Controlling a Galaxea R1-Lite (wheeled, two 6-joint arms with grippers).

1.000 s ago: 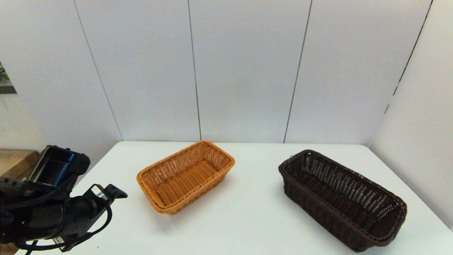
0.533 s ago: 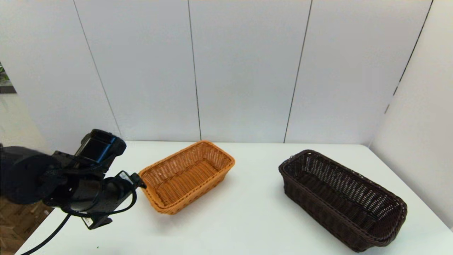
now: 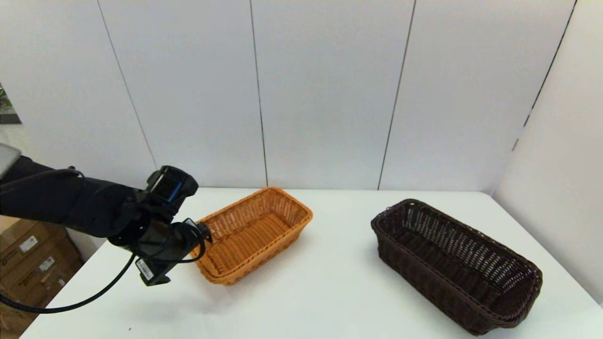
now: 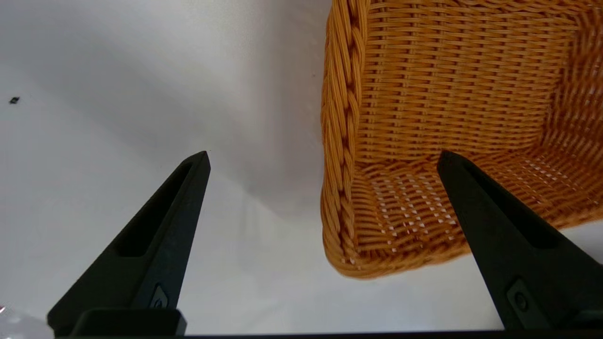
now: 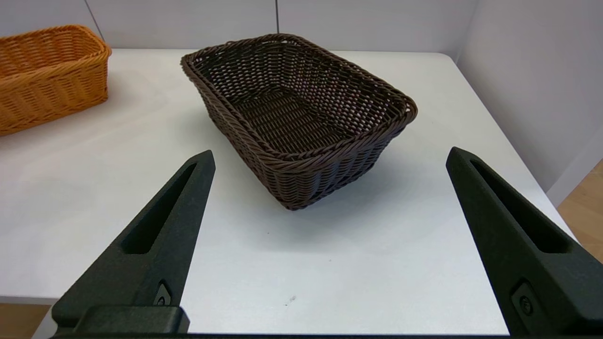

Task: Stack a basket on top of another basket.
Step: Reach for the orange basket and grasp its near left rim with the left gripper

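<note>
We held our left gripper [image 4: 322,157], fingers apart, over the orange-tan wicker basket's [image 3: 249,234] nine-o'clock rim, seemingly not touching.

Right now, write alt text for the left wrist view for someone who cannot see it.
The left gripper is open above the white table, its two black fingers straddling the braided rim at a corner of the orange-tan basket: one finger is outside over the table, the other over the basket's inside. Nothing is held, and the woven basket interior looks empty.
</note>
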